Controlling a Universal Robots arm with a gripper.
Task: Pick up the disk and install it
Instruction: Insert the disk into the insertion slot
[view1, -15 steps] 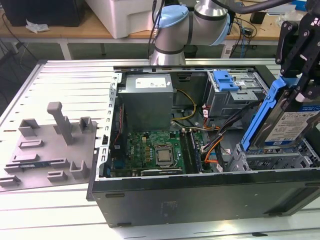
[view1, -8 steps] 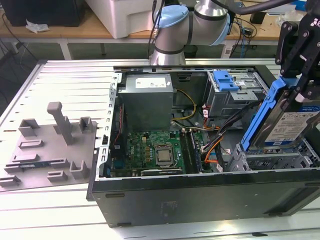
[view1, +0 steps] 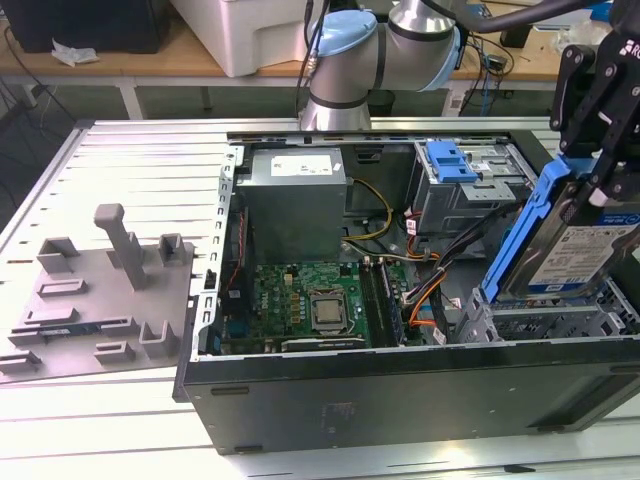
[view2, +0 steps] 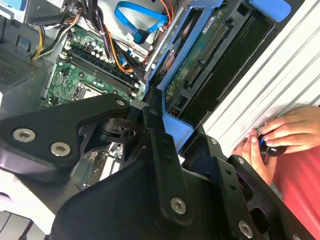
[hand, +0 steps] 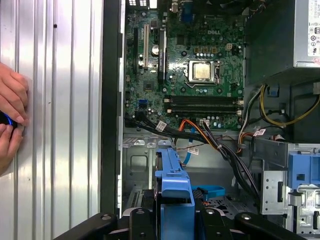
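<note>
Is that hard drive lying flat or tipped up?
Tipped up: the disk leans steeply on end over the drive cage, held in the gripper.

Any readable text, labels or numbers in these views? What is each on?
Nothing reads clearly enough to quote.
White-and-blue label on the disk: print too small.
Sticker on the power supply: blurred.
Markings on the motherboard: too small to read reliably.
White cable tags: unreadable.
</note>
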